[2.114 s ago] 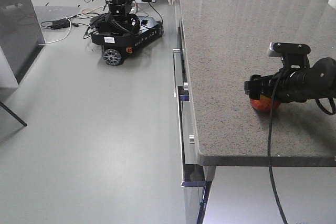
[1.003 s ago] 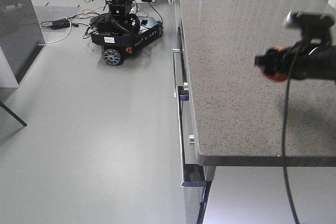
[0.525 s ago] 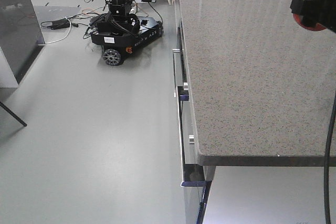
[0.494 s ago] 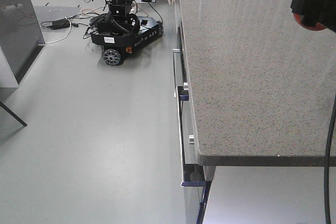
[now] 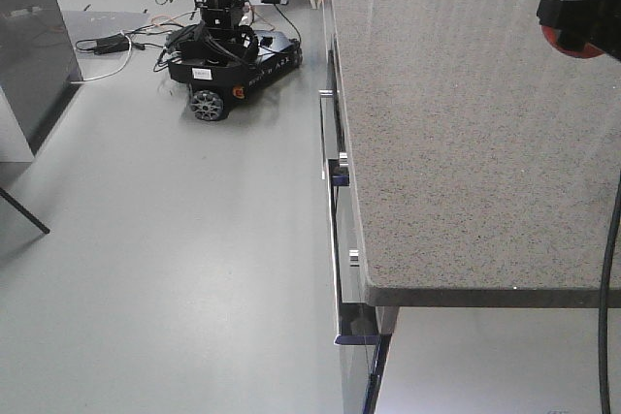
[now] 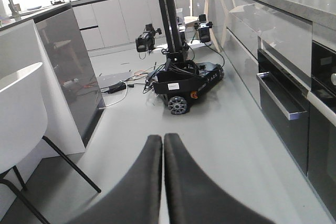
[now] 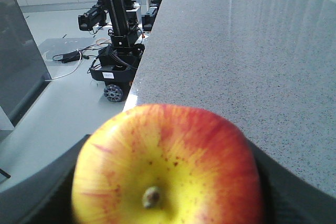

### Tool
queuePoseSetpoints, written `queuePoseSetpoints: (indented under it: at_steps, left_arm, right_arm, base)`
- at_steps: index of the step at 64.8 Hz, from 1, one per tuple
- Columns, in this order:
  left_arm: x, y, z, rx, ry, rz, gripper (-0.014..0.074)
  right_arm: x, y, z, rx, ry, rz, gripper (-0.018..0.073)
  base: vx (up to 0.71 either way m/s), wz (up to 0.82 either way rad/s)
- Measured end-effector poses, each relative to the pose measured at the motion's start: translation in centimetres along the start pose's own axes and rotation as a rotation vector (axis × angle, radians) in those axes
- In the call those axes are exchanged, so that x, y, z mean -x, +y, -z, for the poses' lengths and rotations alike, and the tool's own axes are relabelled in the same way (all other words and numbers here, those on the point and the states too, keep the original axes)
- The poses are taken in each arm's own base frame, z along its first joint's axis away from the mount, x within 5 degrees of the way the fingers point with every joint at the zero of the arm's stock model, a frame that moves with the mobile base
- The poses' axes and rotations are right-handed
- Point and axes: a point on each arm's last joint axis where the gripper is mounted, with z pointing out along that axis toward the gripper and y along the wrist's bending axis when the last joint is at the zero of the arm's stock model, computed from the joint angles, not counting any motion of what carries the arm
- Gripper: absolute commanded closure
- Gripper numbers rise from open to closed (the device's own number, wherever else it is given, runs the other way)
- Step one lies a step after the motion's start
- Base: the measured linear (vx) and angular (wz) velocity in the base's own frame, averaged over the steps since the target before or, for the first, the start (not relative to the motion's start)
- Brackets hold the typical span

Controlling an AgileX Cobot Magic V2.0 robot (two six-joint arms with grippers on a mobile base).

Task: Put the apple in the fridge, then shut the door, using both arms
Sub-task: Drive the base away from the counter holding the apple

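The apple (image 7: 168,166), red with a yellow patch round its stem, fills the lower right wrist view. My right gripper (image 7: 168,187) is shut on it, one black finger on each side. In the front view the apple (image 5: 565,42) hangs in the right gripper (image 5: 582,12) well above the stone counter (image 5: 437,143), at the frame's right edge. My left gripper (image 6: 163,142) is shut with nothing between its fingers, pointing along the floor. The fridge and its door are out of view.
A black wheeled robot base (image 5: 228,55) with cables stands on the floor beyond the counter's drawer fronts (image 5: 335,172). A dark grey panel (image 5: 34,46) stands at the left. A white chair (image 6: 21,108) is near my left gripper, and oven fronts (image 6: 286,108) line the right.
My right gripper has lifted the apple off the counter, up and to the right. Over the last half second it has held still.
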Motion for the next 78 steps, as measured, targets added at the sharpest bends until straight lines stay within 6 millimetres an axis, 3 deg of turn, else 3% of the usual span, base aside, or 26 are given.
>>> queuePoseSetpoints:
  at_steps: [78]
  left_arm:
    - [0.00, 0.00, 0.00, 0.000, 0.000, 0.000, 0.0602]
  right_arm:
    - [-0.01, 0.00, 0.00, 0.000, 0.001, 0.000, 0.0407]
  base:
    - [-0.01, 0.09]
